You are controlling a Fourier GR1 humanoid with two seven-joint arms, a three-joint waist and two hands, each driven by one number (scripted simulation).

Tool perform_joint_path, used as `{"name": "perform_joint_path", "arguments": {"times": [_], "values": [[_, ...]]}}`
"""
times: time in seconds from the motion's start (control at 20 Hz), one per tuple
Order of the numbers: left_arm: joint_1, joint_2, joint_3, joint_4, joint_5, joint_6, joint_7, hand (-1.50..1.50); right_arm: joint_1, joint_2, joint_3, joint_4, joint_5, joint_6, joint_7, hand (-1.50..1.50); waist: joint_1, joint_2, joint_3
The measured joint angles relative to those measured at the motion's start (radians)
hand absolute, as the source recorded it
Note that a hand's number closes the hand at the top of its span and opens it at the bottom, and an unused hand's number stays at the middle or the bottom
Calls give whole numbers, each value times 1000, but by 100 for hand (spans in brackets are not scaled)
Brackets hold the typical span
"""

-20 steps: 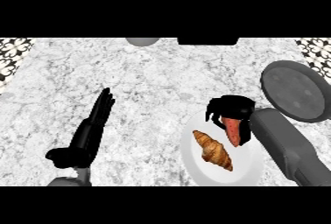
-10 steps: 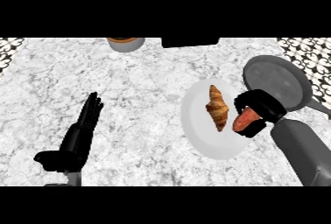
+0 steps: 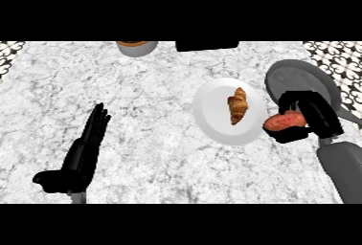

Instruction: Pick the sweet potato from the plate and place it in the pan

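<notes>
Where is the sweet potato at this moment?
In the head view the sweet potato is at the right, held in the right hand, just past the plate rim and at the near edge of the pan.

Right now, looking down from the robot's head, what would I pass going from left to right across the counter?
Left hand, resting open with fingers straight → white plate → croissant on that plate → sweet potato, held in the right hand just past the plate's right edge. The grey pan lies behind that hand, overlapping it.
</notes>
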Motion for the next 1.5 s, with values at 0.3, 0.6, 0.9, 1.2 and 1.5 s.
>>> {"name": "perform_joint_path", "arguments": {"times": [0.3,0.6,0.9,1.2,1.5], "values": [[-27,2,-9,2,1,-23,1,0,163,-35,-102,-300,-127,67,190,150,45,17,2],[-73,-21,-29,4,-17,-25,27,0,178,-54,-236,-244,-168,32,157,150,88,30,5],[-81,-42,-54,11,-34,-27,26,0,32,-86,-332,31,-111,-118,22,150,116,38,6],[-87,-32,-47,7,-25,-50,26,0,-157,-115,-445,362,-150,-201,-146,150,133,44,8],[-107,-41,-49,29,-29,-58,12,0,-297,-170,-515,627,-165,-237,-280,150,154,54,10]]}}
